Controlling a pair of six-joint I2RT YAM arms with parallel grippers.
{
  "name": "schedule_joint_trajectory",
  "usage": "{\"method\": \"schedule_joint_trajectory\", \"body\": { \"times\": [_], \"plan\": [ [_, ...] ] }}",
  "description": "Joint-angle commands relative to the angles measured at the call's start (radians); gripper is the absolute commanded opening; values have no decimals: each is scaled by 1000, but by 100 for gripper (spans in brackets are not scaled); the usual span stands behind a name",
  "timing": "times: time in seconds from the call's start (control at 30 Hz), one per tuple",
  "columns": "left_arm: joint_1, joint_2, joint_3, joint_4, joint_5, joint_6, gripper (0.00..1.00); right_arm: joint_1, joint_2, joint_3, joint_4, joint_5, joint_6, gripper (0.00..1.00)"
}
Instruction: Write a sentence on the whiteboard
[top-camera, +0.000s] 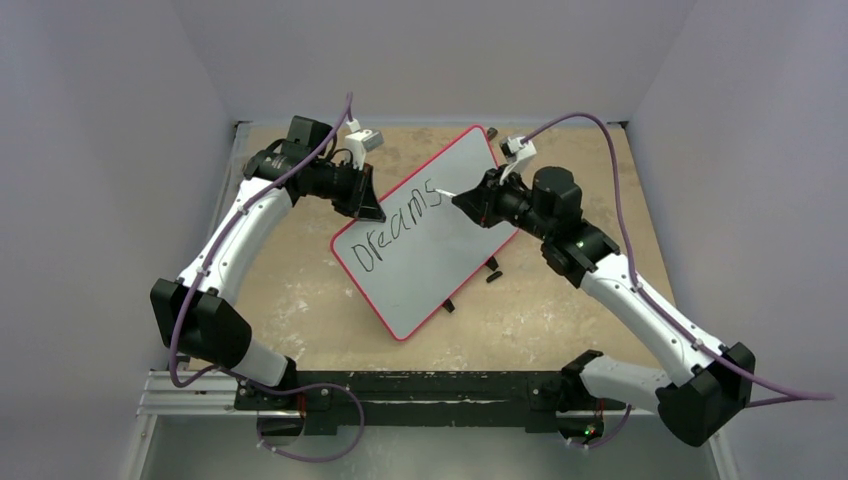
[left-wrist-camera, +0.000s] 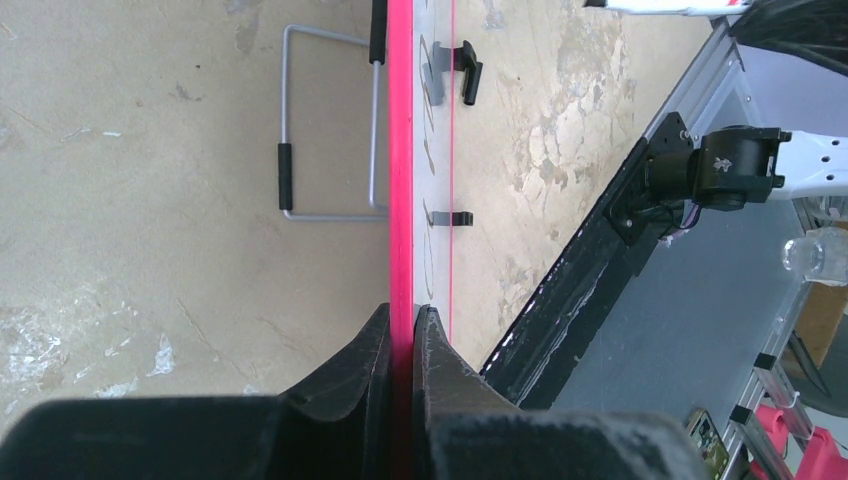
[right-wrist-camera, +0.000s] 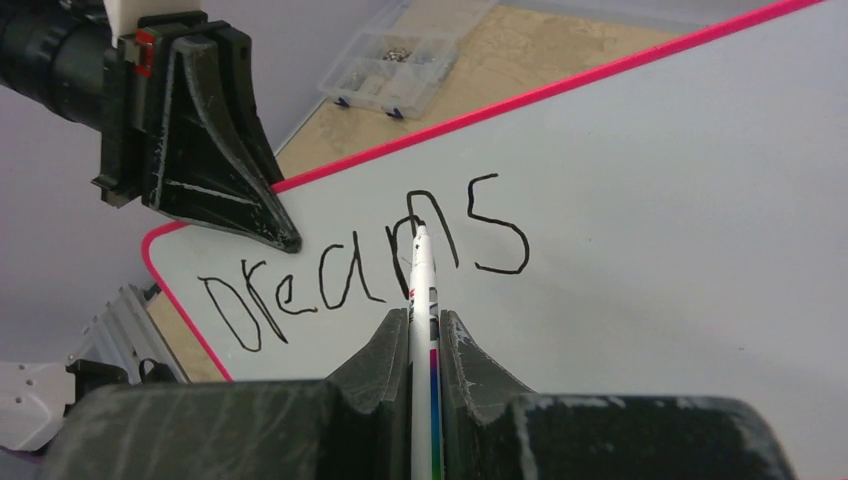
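The whiteboard (top-camera: 440, 265) is seen lying aslant on the tan table (top-camera: 300, 290). Its red rim is clamped at the upper-left edge between the shut jaws of the left gripper (left-wrist-camera: 401, 320). A white marker (right-wrist-camera: 421, 270) is pinched in the closed right gripper (right-wrist-camera: 424, 316), with the tip held by the last letters of the sentence (right-wrist-camera: 345, 285), read as one black word, "Dreams". Whether the tip is touching the board cannot be told.

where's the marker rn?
Right wrist view: the marker is pinched in the right gripper, tip at the "m" of "Dreams" on the board, which the left gripper clamps nearby.
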Motion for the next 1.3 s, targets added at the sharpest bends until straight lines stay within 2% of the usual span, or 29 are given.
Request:
{"method": "schedule_joint_trajectory", "body": {
  "times": [0.0,0.27,0.5,0.7,0.97,1.27],
  "plan": [
    [-13,-23,-13,27,-80,80,0,0,-22,-8,20,-41,9,0],
    [-15,-20,-6,29,-98,68,0,25,-84,-89,-14,-87,28,0],
    [-20,-20,-6,36,-181,54,0,221,-132,-137,-83,-15,38,0],
    [-27,-17,-14,37,-203,51,0,299,-163,-239,-17,-34,84,0],
    [-31,-40,-62,57,-262,15,0,399,-120,-246,21,-2,52,0],
    [-31,-34,-84,73,-304,15,0,414,-54,-257,100,18,27,0]
  ]
}}
